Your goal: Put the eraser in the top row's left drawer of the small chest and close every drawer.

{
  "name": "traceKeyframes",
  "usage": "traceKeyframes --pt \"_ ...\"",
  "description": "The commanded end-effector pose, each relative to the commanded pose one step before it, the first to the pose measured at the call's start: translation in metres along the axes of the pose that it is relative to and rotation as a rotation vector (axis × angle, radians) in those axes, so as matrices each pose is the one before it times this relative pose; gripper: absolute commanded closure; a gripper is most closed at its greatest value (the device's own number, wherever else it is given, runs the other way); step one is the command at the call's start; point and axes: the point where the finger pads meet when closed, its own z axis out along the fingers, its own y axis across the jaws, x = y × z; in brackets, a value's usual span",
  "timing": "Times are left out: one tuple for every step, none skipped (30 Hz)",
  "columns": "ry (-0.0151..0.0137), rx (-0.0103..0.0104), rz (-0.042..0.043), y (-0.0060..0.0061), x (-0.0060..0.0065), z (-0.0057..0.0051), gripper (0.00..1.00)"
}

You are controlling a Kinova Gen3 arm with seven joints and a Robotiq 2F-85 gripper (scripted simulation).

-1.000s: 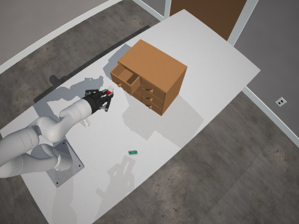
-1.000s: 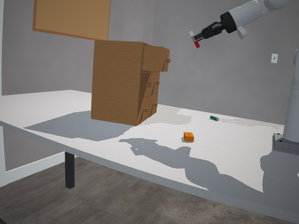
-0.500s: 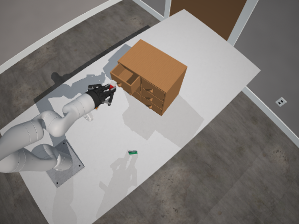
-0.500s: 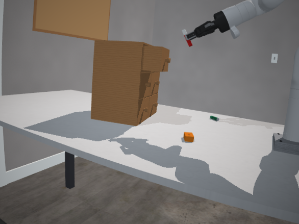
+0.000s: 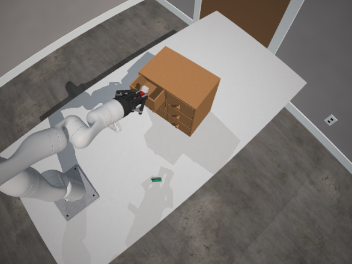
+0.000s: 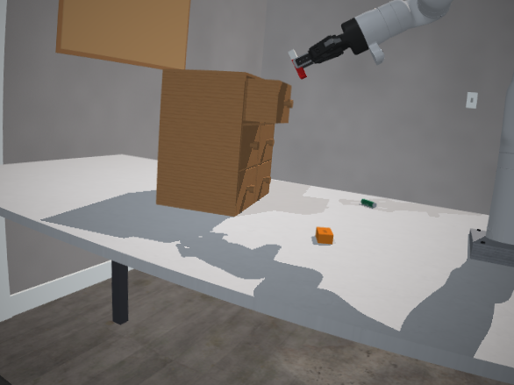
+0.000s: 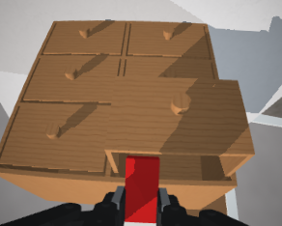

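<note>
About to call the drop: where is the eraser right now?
The eraser is clamped in the gripper, in the air just in front of and higher than the pulled-out top-left drawer of the chest.

The chest (image 5: 180,74) looks like matt, grained wood. The tabletop (image 5: 255,71) is smooth and white. The arm's base plate (image 5: 90,189) looks like grey metal.

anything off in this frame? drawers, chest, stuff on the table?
Nothing looks damaged or spilled. The chest stands upright; only its top-left drawer is pulled out, the others look pushed in. The gripper holds the red-and-white eraser just in front of and higher than that drawer. An orange block and a green item lie on the table.
</note>
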Motion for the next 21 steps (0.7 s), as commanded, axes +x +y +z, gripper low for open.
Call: traceKeyframes --pt "0.0004 -0.00256 -0.00218 0.00036 -0.00639 0.01414 0.81" --pt "0.0005 -0.00003 -0.00002 0.00001 -0.0016 0.003 0.81" --pt "0.00057 -0.00005 -0.00002 0.00002 -0.00153 0.00292 0.81" --pt "0.00069 -0.00009 -0.00002 0.00004 -0.00144 0.00283 0.81" --pt "0.00086 -0.00015 -0.00002 0.00005 -0.00135 0.00275 0.81" --pt "0.00092 -0.00018 -0.00002 0.00006 -0.00126 0.00263 0.81" --pt "0.00104 -0.00023 -0.00002 0.00007 -0.00117 0.00252 0.81" --pt "0.0011 -0.00026 -0.00002 0.00008 -0.00107 0.00239 0.81" --pt "0.0 0.0 0.0 0.0 0.0 0.0 0.81" --pt "0.0 0.0 0.0 0.0 0.0 0.0 0.81" --pt "0.00112 -0.00028 -0.00002 0.00009 -0.00098 0.00224 0.81" --pt "0.00116 -0.00031 -0.00001 0.0001 -0.00089 0.0021 0.81" --pt "0.00112 -0.00031 -0.00002 0.0001 -0.0008 0.00192 0.81" --pt "0.00081 -0.00024 -0.00001 0.00008 -0.00079 0.00175 0.81" --pt "0.00038 -0.00013 -0.00001 0.00004 -0.00083 0.00158 0.81" --pt "-0.00027 0.00006 -0.00002 -0.00001 -0.00089 0.00136 0.81" --pt "-0.00026 0.00006 -0.00001 -0.00002 -0.00079 0.00119 0.81" --pt "-0.00025 -0.00088 -0.00193 0.00027 -0.00068 0.00101 0.81" --pt "-0.00018 -0.00064 0.00249 0.0002 -0.00054 0.00081 0.81" --pt "-0.00014 -0.00008 0.0017 0.00002 -0.00042 0.00063 0.81" --pt "-0.00017 -0.00003 -0.00081 0.00001 -0.00033 0.00047 0.81"
